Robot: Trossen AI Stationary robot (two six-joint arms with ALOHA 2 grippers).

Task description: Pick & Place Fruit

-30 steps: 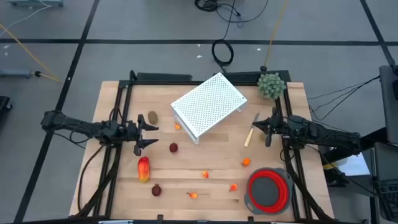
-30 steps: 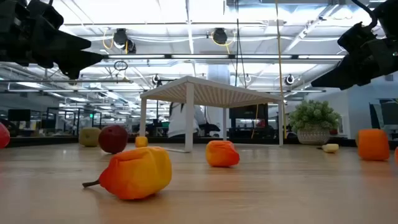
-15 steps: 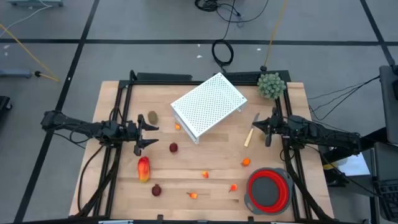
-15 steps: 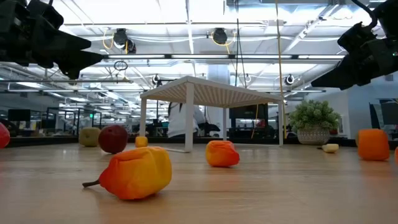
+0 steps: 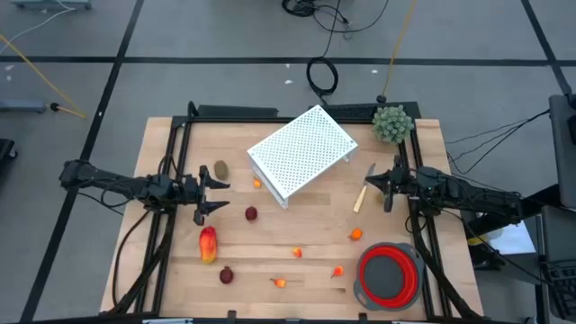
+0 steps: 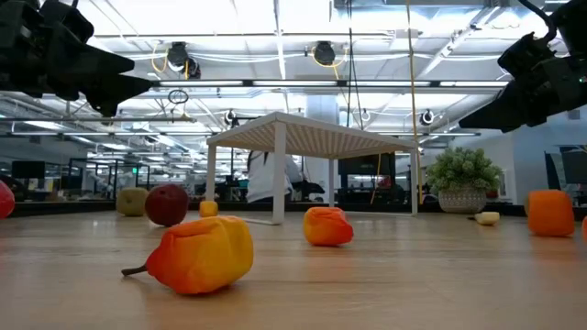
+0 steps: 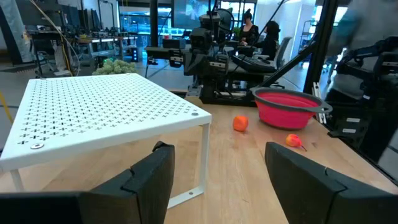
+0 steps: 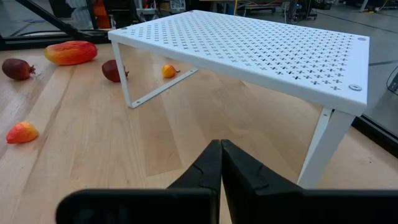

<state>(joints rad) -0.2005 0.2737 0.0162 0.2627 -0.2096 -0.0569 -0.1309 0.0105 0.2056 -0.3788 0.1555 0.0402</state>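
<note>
The fruit lies scattered on the wooden table: a long red-and-yellow piece [image 5: 208, 244], a brown oval [image 5: 220, 169], two dark red balls [image 5: 250, 213] [image 5: 226, 275] and several small orange bits, such as one [image 5: 356, 234] near the bowl. My left gripper [image 5: 216, 198] hovers open at the table's left, level, between the brown oval and the long piece, touching nothing. In its wrist view the fingers [image 7: 217, 163] stand wide apart. My right gripper [image 5: 369, 184] waits shut at the table's right, above the table; its fingers [image 8: 221, 155] meet tip to tip.
A white perforated rack [image 5: 302, 153] stands on legs at the table's middle far side, with one orange bit [image 5: 257, 183] at its edge. A red bowl [image 5: 390, 274] sits near right, a green plant [image 5: 392, 123] far right, and a pale-handled knife [image 5: 363, 193] below my right gripper.
</note>
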